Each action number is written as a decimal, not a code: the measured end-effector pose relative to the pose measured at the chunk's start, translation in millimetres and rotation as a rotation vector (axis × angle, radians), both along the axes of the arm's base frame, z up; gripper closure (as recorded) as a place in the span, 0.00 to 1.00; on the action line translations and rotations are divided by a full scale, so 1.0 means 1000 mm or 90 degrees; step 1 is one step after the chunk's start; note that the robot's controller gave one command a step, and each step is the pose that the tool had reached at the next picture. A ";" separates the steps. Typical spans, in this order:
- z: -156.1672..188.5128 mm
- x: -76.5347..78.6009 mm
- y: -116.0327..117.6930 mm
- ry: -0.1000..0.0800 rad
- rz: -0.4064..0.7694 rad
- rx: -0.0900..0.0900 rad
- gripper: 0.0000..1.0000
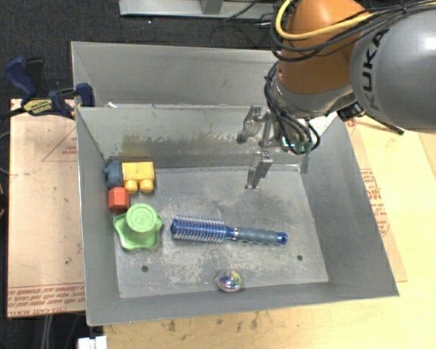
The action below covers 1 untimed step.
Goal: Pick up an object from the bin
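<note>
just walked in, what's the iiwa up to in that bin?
The arm's gripper is over a bare patch toward the back of the grey bin, with nothing visibly in its grasp. The nearest thing is the blue hairbrush, which lies flat and apart from the gripper. A green flower-shaped cup, a yellow block and a small red piece sit at the left. A shiny marble lies near the front wall. Nothing is picked yet.

The single camera sits high above the two-finger gripper (256, 179), looking down at a slight tilt and taking in the whole grey metal bin (203, 78) below it.
</note>
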State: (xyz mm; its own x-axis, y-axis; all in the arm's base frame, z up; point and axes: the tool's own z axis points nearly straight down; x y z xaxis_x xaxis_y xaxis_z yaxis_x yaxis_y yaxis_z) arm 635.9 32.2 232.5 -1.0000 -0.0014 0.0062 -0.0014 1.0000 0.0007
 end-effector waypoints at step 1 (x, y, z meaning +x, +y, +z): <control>-0.152 -0.059 -0.027 -0.005 0.102 0.001 0.00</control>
